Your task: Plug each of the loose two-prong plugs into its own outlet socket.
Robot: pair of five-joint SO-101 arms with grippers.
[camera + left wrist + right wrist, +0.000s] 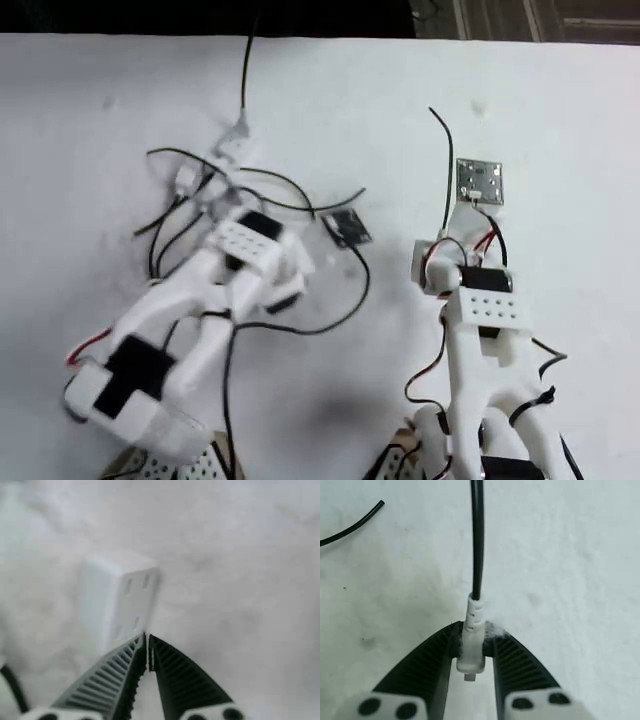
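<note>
Right end effector (476, 631) pinches a two-prong plug (470, 655); left end effector (148, 639) closed on nothing.
Plug gripped by its body, cord (477, 540) trailing free, likely for carrying to a socket. Left tips sit just beside the socket block (122, 602) on the surface (240, 555); plug is well apart from that block.

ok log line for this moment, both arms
left gripper: shut, by outlet block | right gripper: shut on plug, cord trailing

White plug (471, 642), black cord (477, 540), seemingly white socket block (120, 605)
</note>
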